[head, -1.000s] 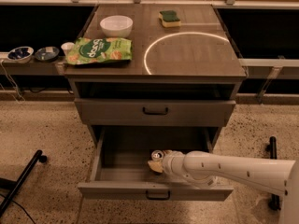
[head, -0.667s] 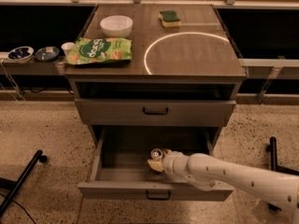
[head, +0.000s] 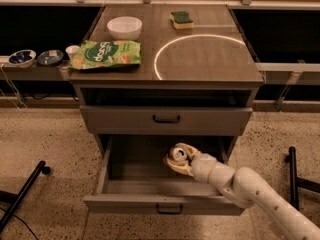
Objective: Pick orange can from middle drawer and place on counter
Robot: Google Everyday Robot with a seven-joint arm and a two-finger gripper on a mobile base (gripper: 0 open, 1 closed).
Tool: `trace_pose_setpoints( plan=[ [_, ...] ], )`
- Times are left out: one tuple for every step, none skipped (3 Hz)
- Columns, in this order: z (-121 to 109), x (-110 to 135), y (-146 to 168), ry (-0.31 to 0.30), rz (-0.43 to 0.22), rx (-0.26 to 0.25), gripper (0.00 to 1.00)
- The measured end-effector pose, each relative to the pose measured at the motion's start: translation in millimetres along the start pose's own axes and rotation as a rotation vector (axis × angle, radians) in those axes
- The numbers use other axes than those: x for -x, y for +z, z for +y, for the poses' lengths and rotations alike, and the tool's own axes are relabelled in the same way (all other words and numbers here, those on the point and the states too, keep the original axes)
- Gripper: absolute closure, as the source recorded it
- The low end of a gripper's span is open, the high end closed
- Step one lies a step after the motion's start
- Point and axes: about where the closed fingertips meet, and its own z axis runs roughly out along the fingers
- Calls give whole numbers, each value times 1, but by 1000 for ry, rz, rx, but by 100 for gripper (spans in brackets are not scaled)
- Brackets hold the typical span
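Observation:
The middle drawer (head: 162, 203) is pulled open at the bottom of the cabinet. My gripper (head: 177, 160) reaches into it from the lower right. It is shut on the orange can (head: 177, 154), whose silver top faces up and left between the cream fingers. The can is held above the drawer floor, near the drawer's right half. The counter (head: 200, 59) above carries the thin white circle, with nothing inside the circle.
A white bowl (head: 124, 27), a green snack bag (head: 106, 54) and a sponge (head: 181, 19) lie on the counter. The upper drawer front (head: 166, 119) is closed. Small bowls (head: 22, 57) sit on the left side shelf. Black legs stand at left (head: 22, 194) and right (head: 292, 176).
The gripper with the can has risen a little and shifted right inside the drawer. The arm now slants in from the lower right.

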Motion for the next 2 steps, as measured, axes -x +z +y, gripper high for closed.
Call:
trace_pose_setpoints(
  plan=[
    [-18,64,-82,-32,-107,-12,100],
    [-70,98,-163,-12,-8,-16,100]
  ],
)
